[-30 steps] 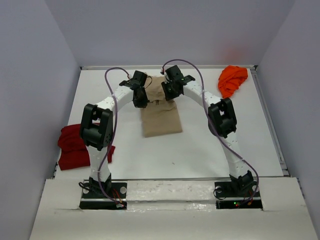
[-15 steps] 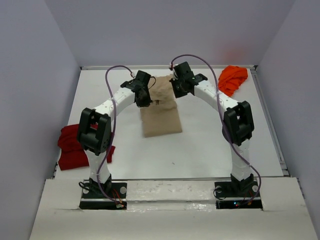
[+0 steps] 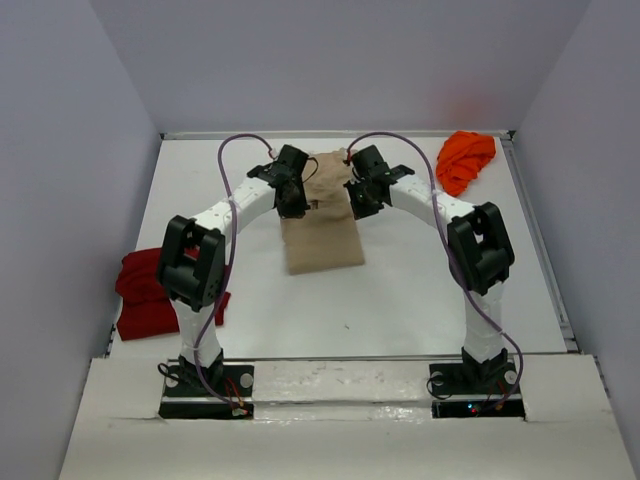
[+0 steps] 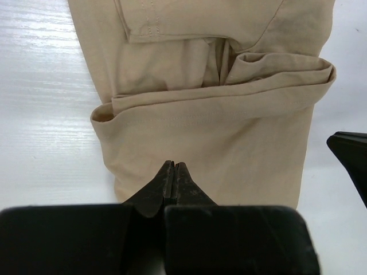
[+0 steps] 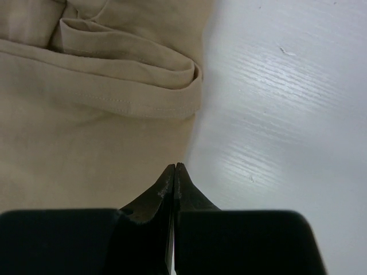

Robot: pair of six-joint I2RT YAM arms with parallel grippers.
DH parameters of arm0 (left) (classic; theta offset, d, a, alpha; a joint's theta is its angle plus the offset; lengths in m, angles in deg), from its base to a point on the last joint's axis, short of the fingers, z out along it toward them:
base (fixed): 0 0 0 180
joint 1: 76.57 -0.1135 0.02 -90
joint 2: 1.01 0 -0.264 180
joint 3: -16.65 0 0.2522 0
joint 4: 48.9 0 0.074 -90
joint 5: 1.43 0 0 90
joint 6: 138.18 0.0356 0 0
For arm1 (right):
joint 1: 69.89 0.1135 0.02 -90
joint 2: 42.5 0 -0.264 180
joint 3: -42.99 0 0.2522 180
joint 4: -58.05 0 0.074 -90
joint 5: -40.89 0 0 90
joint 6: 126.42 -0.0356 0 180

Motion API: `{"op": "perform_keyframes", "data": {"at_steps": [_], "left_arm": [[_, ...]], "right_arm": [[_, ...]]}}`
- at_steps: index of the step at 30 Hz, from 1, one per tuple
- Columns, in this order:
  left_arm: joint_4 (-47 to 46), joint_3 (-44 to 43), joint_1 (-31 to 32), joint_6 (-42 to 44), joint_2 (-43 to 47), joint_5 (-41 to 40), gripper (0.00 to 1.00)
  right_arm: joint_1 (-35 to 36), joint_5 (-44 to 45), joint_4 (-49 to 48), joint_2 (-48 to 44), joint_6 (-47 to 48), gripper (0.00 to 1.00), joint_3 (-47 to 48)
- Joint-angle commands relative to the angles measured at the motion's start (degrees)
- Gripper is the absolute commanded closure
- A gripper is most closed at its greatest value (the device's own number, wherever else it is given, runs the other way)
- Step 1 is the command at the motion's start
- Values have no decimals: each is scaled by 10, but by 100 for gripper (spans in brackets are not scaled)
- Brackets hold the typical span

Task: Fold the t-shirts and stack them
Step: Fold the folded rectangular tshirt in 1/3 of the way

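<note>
Scene: Two robot arms reach over a white table (image 3: 420, 290), meeting around the middle of a folded shirt.

Tan shirt: The tan shirt (image 3: 322, 235) lies in the middle of the table, towards its far edge. It is folded into a long, narrow strip that runs from the far side towards the arms.

Fold: In the left wrist view, the tan shirt (image 4: 218, 132) has a doubled-over band of cloth across its full width, with a stitched hem showing beyond it. The right wrist view shows the same band ending in a rounded loop at the edge of the tan shirt (image 5: 86, 143), right beside the bare table (image 5: 287, 114).

Left tool: The left tool (image 3: 292, 203) is near the strip's left edge, about halfway along it. Its fingers are pressed fully together, and the tips of the left tool (image 4: 174, 166) sit over the cloth. Whether any fabric is pinched between them cannot be told.

Right tool: The right tool (image 3: 360, 203) is at the opposite edge. Its fingers are also fully closed, and the tips of the right tool (image 5: 175, 167) sit right where the cloth meets the table. No cloth shows between them.

Dark red shirt: The dark red shirt (image 3: 150, 295) is bunched at the table's left edge, beside the left arm and well apart from the tan one.

Orange shirt: The orange shirt (image 3: 465, 160) is crumpled in the far right corner.
</note>
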Motion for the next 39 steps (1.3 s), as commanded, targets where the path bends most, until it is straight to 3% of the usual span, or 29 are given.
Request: {"op": "perform_keyframes", "data": {"at_steps": [1, 8, 28, 39], "left_arm": [[9, -25, 0, 1, -11, 3, 100], [20, -66, -9, -2, -58, 28, 100], [16, -73, -41, 1, -106, 56, 100], [17, -98, -58, 2, -140, 41, 100]], "right_arm": [[3, -27, -35, -16, -10, 100, 10], [3, -37, -24, 15, 1, 100, 45], [3, -88, 23, 126, 2, 100, 153], [3, -54, 15, 193, 12, 100, 209]]}}
